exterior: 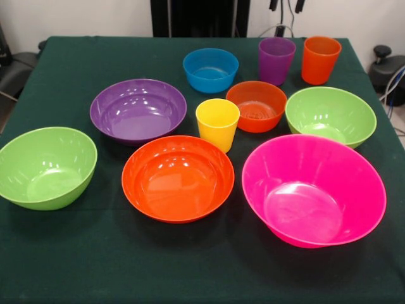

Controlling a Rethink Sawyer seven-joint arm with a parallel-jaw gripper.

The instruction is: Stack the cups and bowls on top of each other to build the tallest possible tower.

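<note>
All cups and bowls stand singly on the green cloth, none nested. The huge pink bowl (313, 190) is front right, beside the large orange bowl (178, 178). One green bowl (46, 167) is at the left, the other green bowl (330, 115) at the right. Behind them are the purple bowl (138, 109), small orange bowl (256, 106) and small blue bowl (211, 69). The yellow cup (217, 124) stands mid-table; the purple cup (276, 60) and orange cup (320, 59) are at the back right. Only the gripper (285, 5) tips show at the top edge, apart, above the two back cups, holding nothing.
The dark green cloth (95, 266) covers the whole table. A black column (190, 18) stands behind the table's far side. Dark equipment (387, 66) sits off the right edge.
</note>
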